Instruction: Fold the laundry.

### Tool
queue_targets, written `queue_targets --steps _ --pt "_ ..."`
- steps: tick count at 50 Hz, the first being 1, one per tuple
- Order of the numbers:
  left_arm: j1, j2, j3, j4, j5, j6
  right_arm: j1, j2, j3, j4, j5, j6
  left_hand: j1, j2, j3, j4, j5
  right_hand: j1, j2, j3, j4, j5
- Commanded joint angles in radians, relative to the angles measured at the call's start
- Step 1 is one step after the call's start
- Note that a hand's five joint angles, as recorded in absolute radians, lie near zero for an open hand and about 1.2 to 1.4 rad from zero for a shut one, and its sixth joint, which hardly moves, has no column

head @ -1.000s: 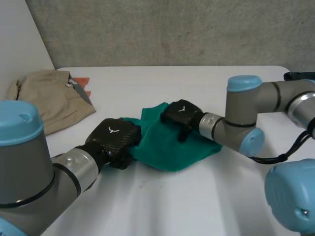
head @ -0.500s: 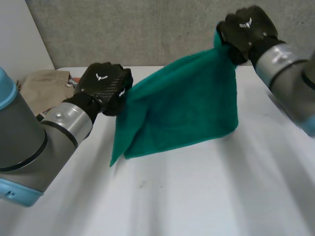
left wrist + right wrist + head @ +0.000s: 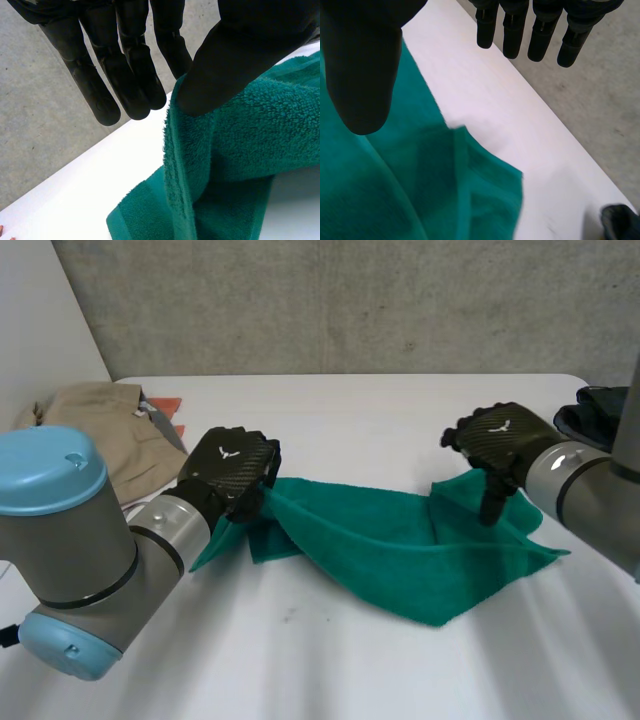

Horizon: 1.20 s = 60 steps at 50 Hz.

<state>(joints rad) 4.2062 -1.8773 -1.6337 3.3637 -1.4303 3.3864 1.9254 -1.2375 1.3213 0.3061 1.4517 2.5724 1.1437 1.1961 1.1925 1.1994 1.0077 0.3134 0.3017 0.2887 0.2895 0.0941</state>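
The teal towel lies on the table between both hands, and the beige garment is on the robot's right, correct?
No: the head view shows the beige garment on the robot's left, beyond the left hand. The teal towel does lie on the table between it and the right hand.

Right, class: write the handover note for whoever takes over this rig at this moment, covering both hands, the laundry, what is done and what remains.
The left hand is nearly closed, with one end of the green terry towel pinched in it. The right hand is open above the towel's other end and holds nothing. The towel lies rumpled on the white table. A beige garment lies at the table's far left, and a dark item is at its right edge. Done: no neat fold in the towel yet. Left: flatten and fold the towel, then probably the rest.
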Motion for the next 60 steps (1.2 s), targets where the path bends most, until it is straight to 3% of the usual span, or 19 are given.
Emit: queue_targets --steps 1,6,17,25,29,30,31,37,43,47,53,60 --pt "-0.002 0.009 0.000 0.002 0.001 0.004 -0.078 -0.020 0.041 0.113 0.016 -0.141 0.253 0.200 0.204 0.197 0.214 0.003 0.015 0.028 0.027 0.048" --pt "-0.002 -0.005 0.011 0.002 0.001 0.005 -0.129 -0.077 0.166 0.110 0.002 -0.123 0.253 0.200 0.204 0.197 0.214 0.077 0.089 0.102 0.101 0.122" --pt "0.006 -0.029 0.034 0.008 0.002 0.005 -0.267 -0.082 0.444 -0.226 -0.051 -0.077 0.253 0.200 0.204 0.197 0.214 0.159 0.171 0.184 0.183 0.204" --pt "0.009 -0.033 0.025 0.005 0.002 0.005 -0.293 0.050 0.435 -0.346 -0.083 -0.069 0.253 0.200 0.204 0.197 0.214 0.297 0.309 0.321 0.321 0.342" --pt "0.009 -0.031 0.020 0.003 0.001 0.004 -0.287 0.110 0.400 -0.348 -0.073 -0.069 0.253 0.200 0.204 0.197 0.214 0.560 0.572 0.585 0.584 0.605" --pt "0.009 -0.031 0.020 0.002 0.001 0.004 -0.286 0.115 0.394 -0.352 -0.076 -0.066 0.253 0.200 0.204 0.197 0.214 0.910 0.922 0.935 0.934 0.955" --pt "0.009 -0.029 0.020 0.002 0.001 0.004 -0.284 0.113 0.394 -0.355 -0.076 -0.066 0.253 0.200 0.204 0.197 0.214 1.073 1.085 1.098 1.097 1.118" --pt "0.008 -0.013 0.025 -0.001 0.002 0.002 -0.290 0.090 0.381 -0.366 -0.067 -0.067 0.253 0.200 0.204 0.197 0.214 1.083 1.095 1.108 1.107 1.128" --pt "0.014 0.139 0.040 -0.066 0.004 0.007 -0.315 -0.213 0.317 -0.254 -0.074 -0.083 0.253 0.200 0.204 0.197 0.214 1.083 1.095 1.108 1.107 1.128" --pt "0.034 0.266 0.077 -0.121 0.005 0.007 -0.322 -0.356 0.202 -0.075 -0.090 -0.092 0.253 0.200 0.204 0.197 0.214 1.083 1.095 1.108 1.107 1.128" --pt "0.041 0.406 0.113 -0.236 0.011 0.010 -0.328 -0.405 0.027 0.177 -0.139 -0.184 0.253 0.200 0.204 0.197 0.214 1.083 1.095 1.108 1.107 1.128" --pt "0.043 0.377 0.103 -0.305 0.014 0.037 -0.316 -0.390 0.024 0.234 -0.131 -0.304 0.253 0.200 0.204 0.197 0.214 1.083 1.095 1.108 1.107 1.128"
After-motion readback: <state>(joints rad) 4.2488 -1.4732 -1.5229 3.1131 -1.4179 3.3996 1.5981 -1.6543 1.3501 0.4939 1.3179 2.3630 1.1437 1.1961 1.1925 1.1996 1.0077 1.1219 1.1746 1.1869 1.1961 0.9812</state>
